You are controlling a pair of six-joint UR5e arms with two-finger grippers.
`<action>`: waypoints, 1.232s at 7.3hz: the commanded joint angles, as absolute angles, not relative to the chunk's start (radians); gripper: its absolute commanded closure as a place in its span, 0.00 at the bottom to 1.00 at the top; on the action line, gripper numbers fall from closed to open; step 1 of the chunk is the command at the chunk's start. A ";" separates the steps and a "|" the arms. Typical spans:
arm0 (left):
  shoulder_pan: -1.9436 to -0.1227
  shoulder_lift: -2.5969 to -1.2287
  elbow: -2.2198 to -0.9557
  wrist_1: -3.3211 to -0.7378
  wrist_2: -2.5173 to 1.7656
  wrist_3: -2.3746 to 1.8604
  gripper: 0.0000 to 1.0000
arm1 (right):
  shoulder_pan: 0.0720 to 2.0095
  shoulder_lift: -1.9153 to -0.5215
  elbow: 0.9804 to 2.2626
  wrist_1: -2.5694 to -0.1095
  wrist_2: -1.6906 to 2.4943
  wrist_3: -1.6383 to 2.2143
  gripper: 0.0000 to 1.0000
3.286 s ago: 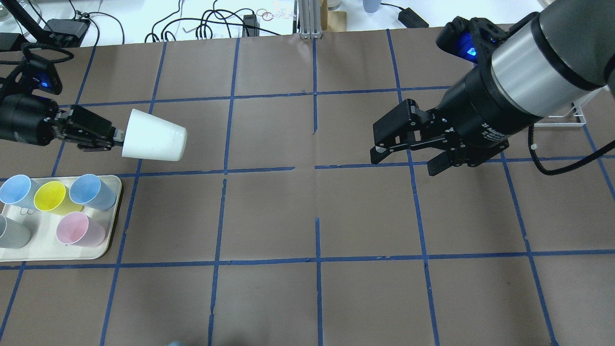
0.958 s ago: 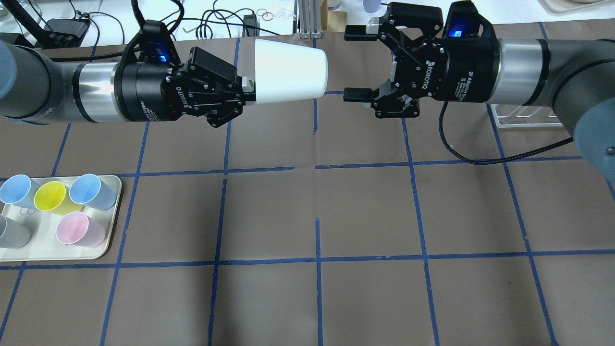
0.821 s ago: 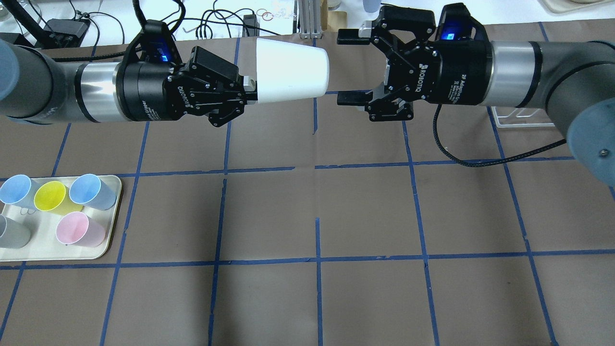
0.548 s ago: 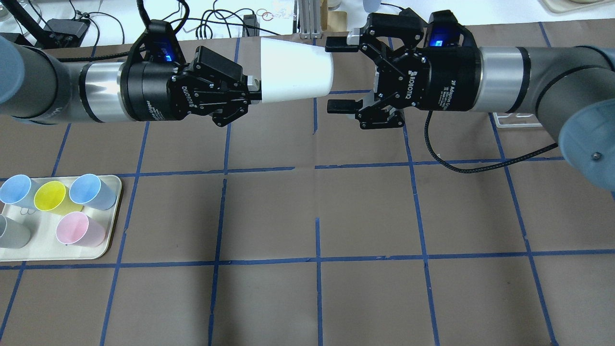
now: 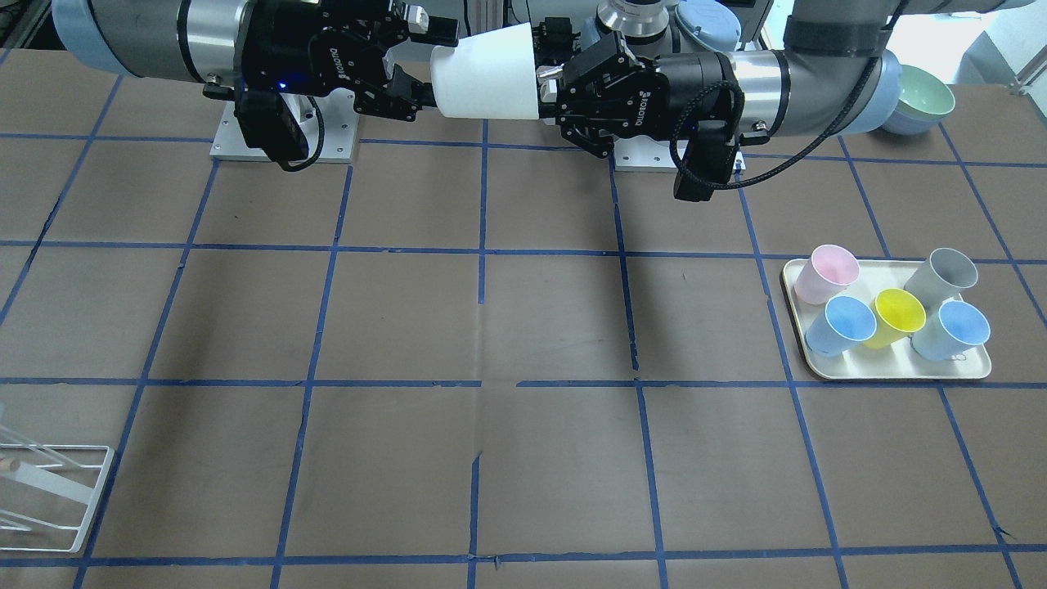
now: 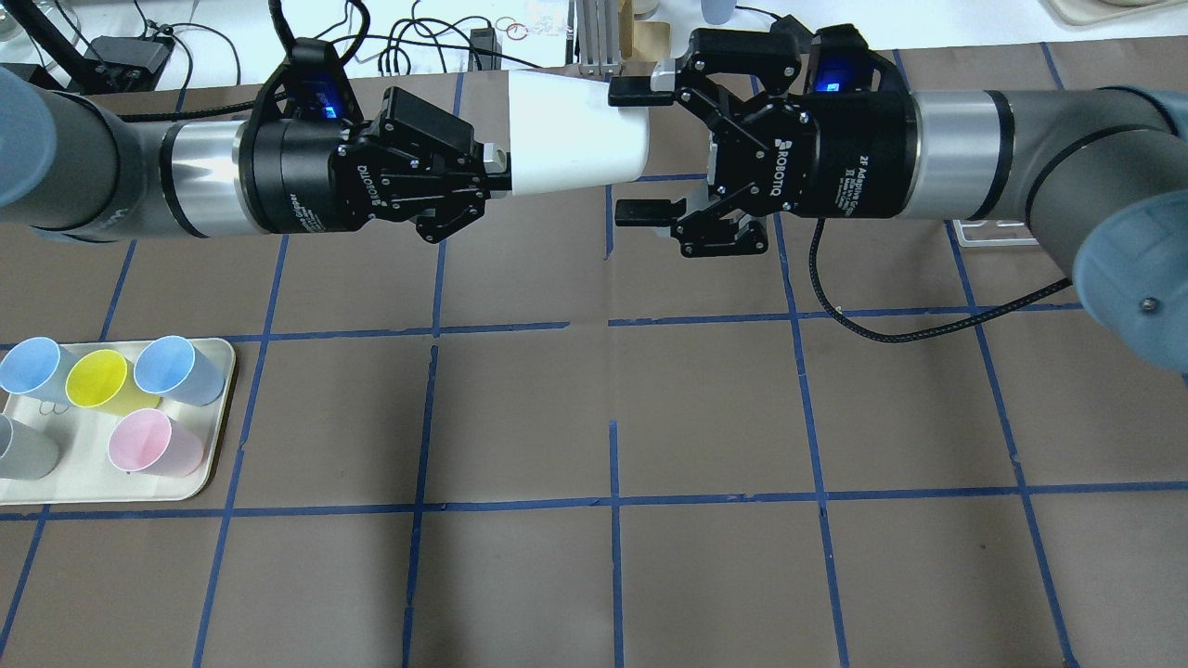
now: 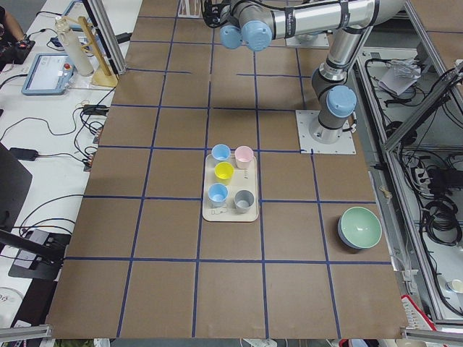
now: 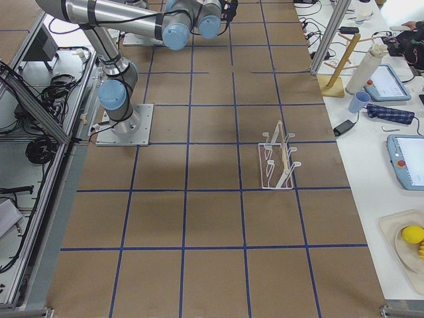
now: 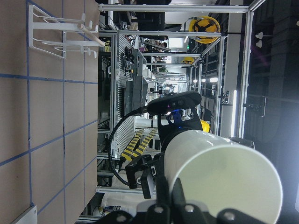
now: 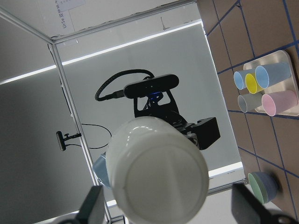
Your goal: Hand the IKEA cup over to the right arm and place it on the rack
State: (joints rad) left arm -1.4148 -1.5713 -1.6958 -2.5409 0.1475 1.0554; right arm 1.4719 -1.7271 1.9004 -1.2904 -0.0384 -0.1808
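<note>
The off-white IKEA cup [image 6: 575,139] lies sideways in the air above the table's far middle. My left gripper [image 6: 492,176] is shut on its wide rim. The cup's narrow base points at my right gripper [image 6: 636,151], which is open, with one finger on each side of the base end and not touching it. In the front view the cup [image 5: 487,82] hangs between the two grippers. The right wrist view shows the cup's base [image 10: 159,172] head-on. The white wire rack [image 5: 49,491] stands near the table's far right edge, also seen in the right view [image 8: 278,159].
A cream tray [image 6: 213,445] at the near left holds several cups: blue ones, a yellow, a pink and a grey. A green bowl [image 5: 924,94] sits by the left arm's base. Cables and gear lie beyond the table's far edge.
The left arm carried the cup up from the left to the far middle. The right gripper swung round and moved left, staying open, until its fingers straddle the cup's base.
</note>
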 commanded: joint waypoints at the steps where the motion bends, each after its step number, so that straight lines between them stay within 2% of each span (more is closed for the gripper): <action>1: -1.416 -1.571 -1.701 -2.539 0.149 1.055 1.00 | 1.474 -1.721 1.895 -1.293 -0.038 -0.167 0.17; 3: -1.416 -1.572 -1.703 -2.539 0.149 1.055 1.00 | 1.474 -1.723 1.875 -1.292 -0.038 -0.114 0.22; 4: -1.416 -1.572 -1.703 -2.539 0.150 1.055 1.00 | 1.474 -1.720 1.875 -1.292 -0.038 -0.114 0.31; 6: -1.414 -1.577 -1.703 -2.537 0.152 1.057 1.00 | 1.474 -1.720 1.875 -1.290 -0.038 -0.112 0.68; 8: -1.414 -1.578 -1.703 -2.537 0.150 1.057 1.00 | 1.474 -1.721 1.875 -1.290 -0.038 -0.110 0.94; 9: -1.416 -1.580 -1.703 -2.537 0.153 1.055 0.90 | 1.471 -1.721 1.873 -1.292 -0.040 -0.110 1.00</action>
State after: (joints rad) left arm -1.4148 -1.5782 -1.7027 -2.5372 0.1511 1.0566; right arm 1.4736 -1.7204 1.8743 -1.2904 -0.0389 -0.1111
